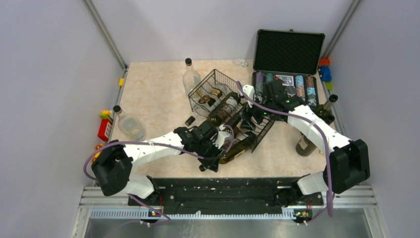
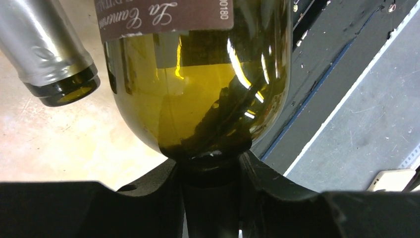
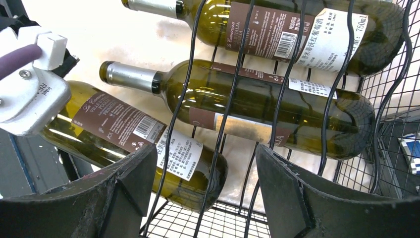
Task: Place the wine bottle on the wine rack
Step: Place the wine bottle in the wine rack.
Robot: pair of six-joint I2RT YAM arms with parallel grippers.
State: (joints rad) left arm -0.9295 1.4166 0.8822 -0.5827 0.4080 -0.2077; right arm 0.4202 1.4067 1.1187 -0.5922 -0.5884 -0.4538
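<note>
The wine bottle [image 1: 240,147] is green glass with a brown label and lies slanted at the near edge of the black wire wine rack [image 1: 237,121]. My left gripper [image 1: 212,156] is shut on its neck; in the left wrist view the fingers [image 2: 163,193] clamp just below the bottle's shoulder [image 2: 198,89]. The right wrist view shows this wine bottle [image 3: 124,131] with its base resting inside the rack's wires [image 3: 223,119], beside two more bottles [image 3: 257,99] lying in cradles. My right gripper [image 3: 208,183] is open over the rack, with thin wires passing between its fingers.
A foil-capped neck of another bottle [image 2: 49,59] lies close by on the left. Two clear bottles [image 1: 190,77] [image 1: 131,126] sit on the table's left half. An open black case [image 1: 287,64] with chips stands at back right, and a dark bottle [image 1: 308,143] stands right of the rack.
</note>
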